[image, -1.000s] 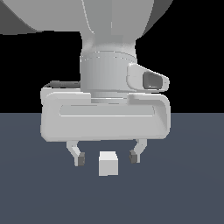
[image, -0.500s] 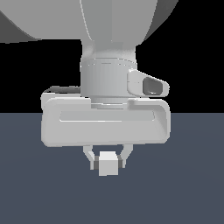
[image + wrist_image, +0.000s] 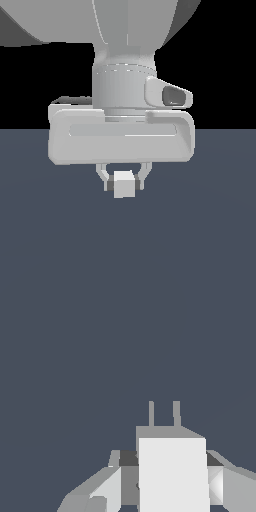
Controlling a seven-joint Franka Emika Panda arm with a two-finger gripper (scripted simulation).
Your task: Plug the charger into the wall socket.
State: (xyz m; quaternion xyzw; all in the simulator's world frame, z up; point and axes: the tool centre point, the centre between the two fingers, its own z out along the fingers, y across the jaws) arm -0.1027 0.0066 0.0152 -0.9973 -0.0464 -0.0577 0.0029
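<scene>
The charger [image 3: 124, 184] is a small near-white cube held between my fingers, just above the dark floor in the exterior view. My gripper [image 3: 124, 184] hangs straight down and is shut on it, one finger on each side. In the wrist view the charger [image 3: 172, 471] fills the space between the fingers [image 3: 107, 486], and its two thin grey prongs [image 3: 163, 413] stick out from its far face. The wall socket is out of view in both frames.
A flat dark blue-grey floor [image 3: 215, 210] spreads under the gripper and fills the wrist view [image 3: 75, 331]. The arm's large white hand body [image 3: 120, 137] hides what lies behind it.
The fingers closed from wide apart onto the charger. The gripper and the charger now sit slightly higher in the exterior view than half a second ago.
</scene>
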